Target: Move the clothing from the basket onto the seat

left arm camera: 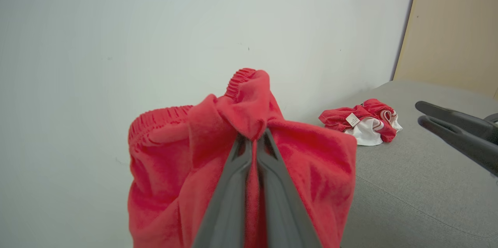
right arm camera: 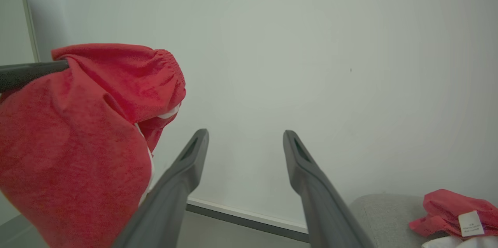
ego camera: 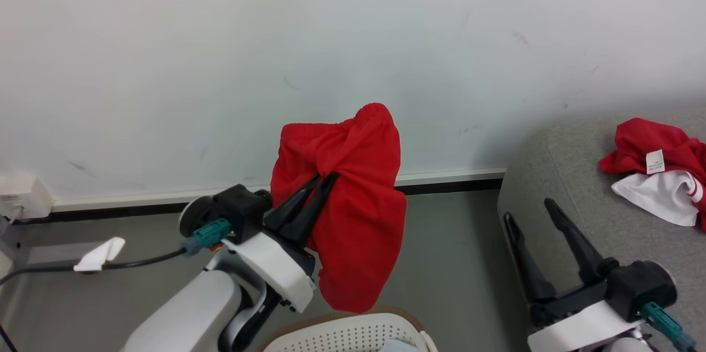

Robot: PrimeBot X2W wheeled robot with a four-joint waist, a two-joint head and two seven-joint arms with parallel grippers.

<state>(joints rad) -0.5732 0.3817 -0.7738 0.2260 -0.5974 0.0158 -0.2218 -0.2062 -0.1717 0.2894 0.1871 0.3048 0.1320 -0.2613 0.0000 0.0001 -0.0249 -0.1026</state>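
Shows a light grey sofa point(ego camera: 579, 186) at right, a white perforated laundry basket point(ego camera: 342, 335) at the bottom edge, and a crumpled red and white garment point(ego camera: 656, 170) lying on the sofa. Shows, above the basket and apart from the sofa, a red garment point(ego camera: 358, 214) with an elastic waistband, pinched between the closed fingers of the left gripper point(ego camera: 325, 178). Shows the right gripper point(ego camera: 528, 208) over the sofa's near edge, fingers spread wide, holding nothing.

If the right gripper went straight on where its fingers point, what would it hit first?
Most likely the plain white wall. The open right gripper has nothing between it and the wall, though the distance is unclear.
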